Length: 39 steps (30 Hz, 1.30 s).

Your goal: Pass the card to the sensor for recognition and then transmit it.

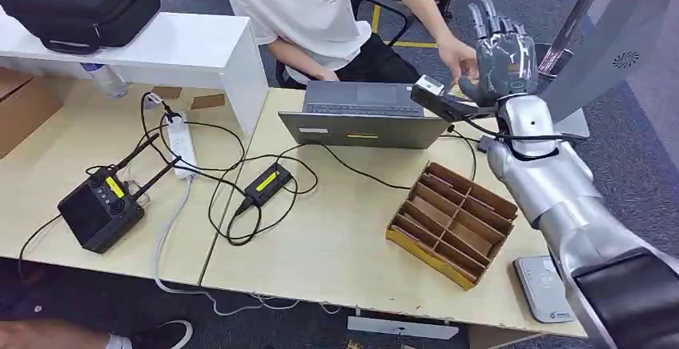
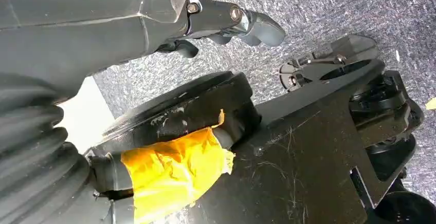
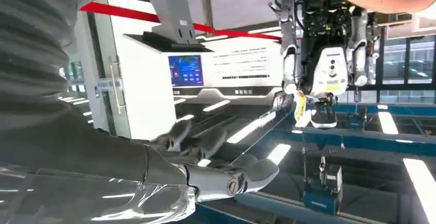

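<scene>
Closest in, the sensor lies flat on the surface, well below and behind the right robot hand; the marks on its pale face are too small to read. Between the two sits a cardboard divider box. The right robot hand is raised upright, fingers spread and holding nothing. The left robot hand hangs over the carpet, also holding nothing, its fingers loosely out.

Just beside the right robot hand, on its far side, is a person's hand. Where the card is I cannot tell; it may be in that hand. I judge a card to be light, thin, stiff and slick, so it could slide from a loose hold. It is best pinched by one short edge between thumb and finger, leaving the face free for the sensor.

Beside the robot hand stands a laptop with a yellow sticker, no words legible. Beyond it, the person's white shirt bears a small chest logo, too small to read.
</scene>
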Motion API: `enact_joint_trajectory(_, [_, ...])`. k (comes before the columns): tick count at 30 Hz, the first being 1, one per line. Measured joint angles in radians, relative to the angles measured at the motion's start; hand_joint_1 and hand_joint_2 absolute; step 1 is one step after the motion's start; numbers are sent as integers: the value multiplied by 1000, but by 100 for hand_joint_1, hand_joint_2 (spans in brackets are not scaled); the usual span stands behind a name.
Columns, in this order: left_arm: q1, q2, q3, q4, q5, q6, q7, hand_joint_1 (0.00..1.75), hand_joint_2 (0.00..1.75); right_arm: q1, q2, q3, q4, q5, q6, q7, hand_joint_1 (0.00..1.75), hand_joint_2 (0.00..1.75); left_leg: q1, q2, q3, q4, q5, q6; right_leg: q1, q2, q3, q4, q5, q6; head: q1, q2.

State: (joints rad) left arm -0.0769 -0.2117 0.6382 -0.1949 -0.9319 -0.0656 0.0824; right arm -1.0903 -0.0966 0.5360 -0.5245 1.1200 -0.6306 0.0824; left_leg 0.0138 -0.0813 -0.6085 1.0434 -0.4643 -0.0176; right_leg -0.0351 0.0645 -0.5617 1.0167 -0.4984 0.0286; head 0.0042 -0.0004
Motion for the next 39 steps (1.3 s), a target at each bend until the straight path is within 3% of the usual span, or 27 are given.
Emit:
enact_joint_trajectory(4, [0,0,0,0,7,3,2,0,175,1,-47,0,5,35,3,16,0,175,0,-1,0,1,0,0,0,-1,0,0,0,0,0,0])
enact_joint_trajectory(7, [1,0,3,0,20,5,3,0,175,0,-126,0,6,83,30,43,0,175,0,-4,-1,2,0,0,0,-4,1,-1,0,0,0,0])
enact_joint_trajectory(17, [5,3,61,0,72,19,11,0,175,11,-495,-21,22,116,94,69,0,175,-1,-6,-4,4,-2,3,-1,-6,0,-3,0,2,0,0])
enact_joint_trajectory(21, [8,2,97,0,96,31,15,0,175,112,-670,-97,24,99,105,88,0,175,0,-13,-6,5,-3,5,0,-13,4,-5,-2,5,1,0])
enact_joint_trajectory(25, [9,2,124,0,101,35,22,0,175,228,-786,-180,35,57,89,84,0,175,-1,-9,-5,4,-5,7,0,-8,2,-5,-2,5,1,0])
enact_joint_trajectory(29, [8,2,140,0,99,36,26,0,175,351,-867,-263,45,26,86,99,0,175,-1,-7,-5,4,-6,8,-1,-7,1,-5,-3,5,-1,0])
enact_joint_trajectory(31, [8,1,145,0,93,39,26,0,175,400,-890,-298,49,23,119,113,0,175,-1,-6,-5,4,-6,8,0,-7,1,-5,-3,5,0,0])
enact_joint_trajectory(36, [8,1,145,0,92,39,26,0,175,403,-892,-301,50,22,123,114,0,175,-1,-6,-5,4,-6,8,0,-7,1,-5,-3,5,0,0])
enact_joint_trajectory(37, [7,-1,151,0,85,39,26,0,175,457,-911,-345,62,13,166,122,0,0,-1,-4,-4,4,-6,8,0,-6,1,-5,-3,5,-1,0])
enact_joint_trajectory(38, [5,-2,151,0,65,35,26,0,175,533,-930,-404,84,-21,355,120,0,0,-1,-5,-4,4,-5,8,-1,-6,2,-5,-3,5,0,0])
enact_joint_trajectory(39, [4,-2,151,0,57,33,26,0,175,564,-939,-423,87,-47,445,109,0,0,-1,-6,-4,4,-5,8,-1,-7,2,-5,-3,5,0,0])
